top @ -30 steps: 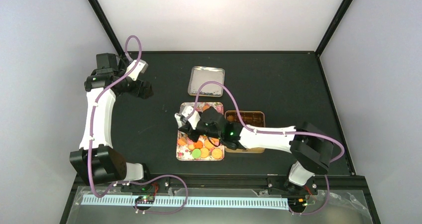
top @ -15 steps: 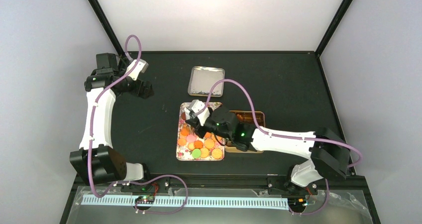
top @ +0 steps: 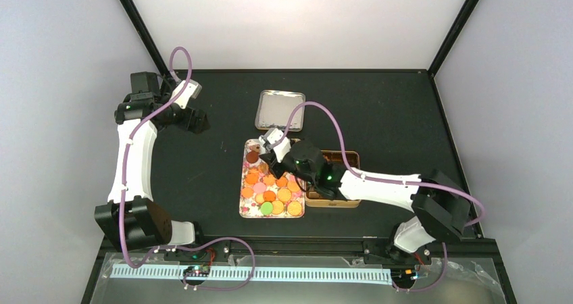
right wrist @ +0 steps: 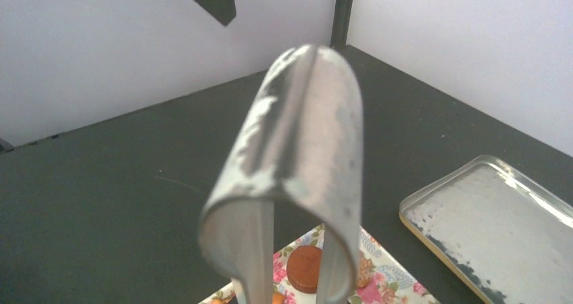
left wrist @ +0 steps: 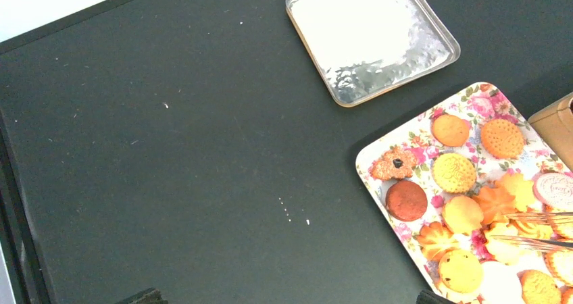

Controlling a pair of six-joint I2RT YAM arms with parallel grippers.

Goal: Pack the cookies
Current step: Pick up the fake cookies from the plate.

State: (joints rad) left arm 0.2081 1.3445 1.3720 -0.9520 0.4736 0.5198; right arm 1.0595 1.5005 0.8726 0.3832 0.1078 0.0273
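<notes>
The cookies (top: 270,186), mostly orange with a green one and a dark brown one (left wrist: 406,200), lie on a flowered tray (top: 243,211). My right gripper (top: 280,154) hangs over the tray's far end, shut on metal tongs (right wrist: 304,135). Their looped end fills the right wrist view, above the dark brown cookie (right wrist: 305,268). In the left wrist view the thin tong tips (left wrist: 540,217) stand apart over the orange cookies (left wrist: 463,213); nothing is clearly pinched. My left gripper (top: 198,121) hovers open over bare table at the far left, only its fingertips (left wrist: 142,296) showing.
A brown tin (top: 341,159) with compartments sits right of the tray, partly under my right arm. A silver lid (top: 280,108) lies upside down beyond the tray, also seen from the left wrist (left wrist: 371,37) and right wrist (right wrist: 500,230). Black frame posts stand at the far corners.
My right arm has swung from the tray's left side to its far end, carrying the tongs, uncovering more cookies. The left arm has not moved.
</notes>
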